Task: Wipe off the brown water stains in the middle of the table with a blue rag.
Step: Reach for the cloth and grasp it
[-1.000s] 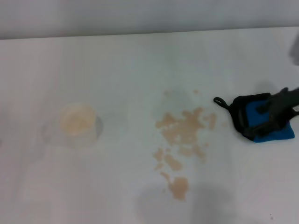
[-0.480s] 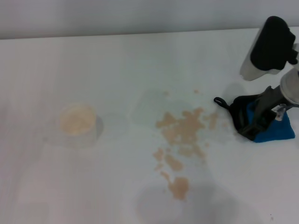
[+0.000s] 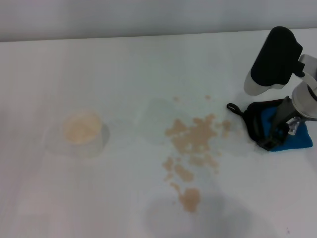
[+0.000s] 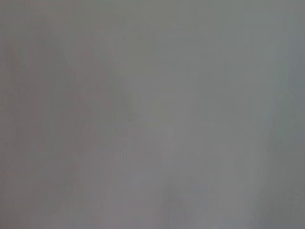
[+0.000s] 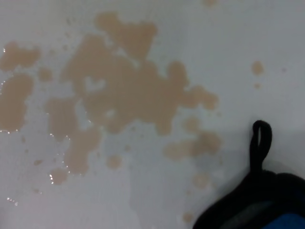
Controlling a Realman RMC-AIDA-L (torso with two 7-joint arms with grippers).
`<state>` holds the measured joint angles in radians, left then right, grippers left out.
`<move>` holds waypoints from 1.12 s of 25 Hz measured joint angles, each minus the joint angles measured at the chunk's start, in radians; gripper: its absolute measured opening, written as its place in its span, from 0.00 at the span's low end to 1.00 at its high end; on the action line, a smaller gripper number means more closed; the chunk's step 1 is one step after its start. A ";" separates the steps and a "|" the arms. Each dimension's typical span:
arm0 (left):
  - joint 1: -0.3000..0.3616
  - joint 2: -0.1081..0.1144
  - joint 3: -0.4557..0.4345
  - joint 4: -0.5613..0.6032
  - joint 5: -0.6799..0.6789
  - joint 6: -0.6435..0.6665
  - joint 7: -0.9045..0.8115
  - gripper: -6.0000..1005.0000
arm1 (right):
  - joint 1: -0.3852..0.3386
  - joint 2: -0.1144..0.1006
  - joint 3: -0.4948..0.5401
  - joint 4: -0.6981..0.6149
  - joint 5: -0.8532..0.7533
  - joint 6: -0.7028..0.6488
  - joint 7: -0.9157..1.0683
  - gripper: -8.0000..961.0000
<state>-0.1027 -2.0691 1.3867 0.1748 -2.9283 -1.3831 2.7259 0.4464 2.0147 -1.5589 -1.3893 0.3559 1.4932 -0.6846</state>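
The brown water stains (image 3: 193, 141) spread as tan blotches and droplets in the middle of the white table (image 3: 124, 69). They fill much of the right wrist view (image 5: 119, 95). The blue rag (image 3: 298, 140) with black edging and a loop (image 3: 234, 107) lies on the table just right of the stains. Its black corner (image 5: 248, 210) and loop (image 5: 261, 143) show in the right wrist view. My right gripper (image 3: 278, 129) is down on the rag, its arm rising behind it. My left gripper is out of view; the left wrist view shows only plain grey.
A clear plastic cup (image 3: 81, 130) with tan liquid stands on the left part of the table, well apart from the stains. The table's far edge (image 3: 148, 35) runs along the top of the head view.
The right arm's black-and-white body has come into the head view and shifted slightly left above the rag. The rag and the stains have stayed in place.
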 joint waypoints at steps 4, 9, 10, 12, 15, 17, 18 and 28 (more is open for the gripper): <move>0.000 0.000 0.000 0.000 0.000 0.006 0.000 0.87 | 0.001 0.001 -0.004 0.014 0.000 0.006 0.026 0.75; -0.003 0.000 0.000 0.000 0.000 0.007 0.001 0.87 | 0.007 0.001 -0.040 0.025 -0.002 0.002 0.064 0.74; -0.004 0.000 0.000 0.000 0.000 0.007 0.001 0.87 | 0.007 0.001 -0.047 0.028 -0.003 -0.006 0.068 0.74; -0.006 0.000 0.000 0.000 0.000 0.008 0.001 0.87 | 0.007 0.001 -0.054 0.038 -0.005 -0.022 0.073 0.73; -0.008 0.000 0.000 0.000 0.000 0.015 0.001 0.87 | 0.010 0.001 -0.056 0.064 -0.005 -0.040 0.077 0.73; -0.010 0.000 0.000 0.000 0.000 0.021 0.001 0.87 | 0.015 0.001 -0.062 0.081 -0.005 -0.052 0.079 0.73; -0.011 0.000 0.000 0.000 0.000 0.023 0.001 0.87 | 0.018 0.001 -0.064 0.089 -0.005 -0.055 0.080 0.73; -0.015 0.000 0.000 0.000 0.000 0.035 0.002 0.87 | 0.040 0.001 -0.066 0.134 -0.012 -0.065 0.092 0.73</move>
<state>-0.1172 -2.0694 1.3868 0.1748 -2.9283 -1.3485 2.7279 0.4861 2.0156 -1.6249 -1.2550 0.3434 1.4285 -0.5927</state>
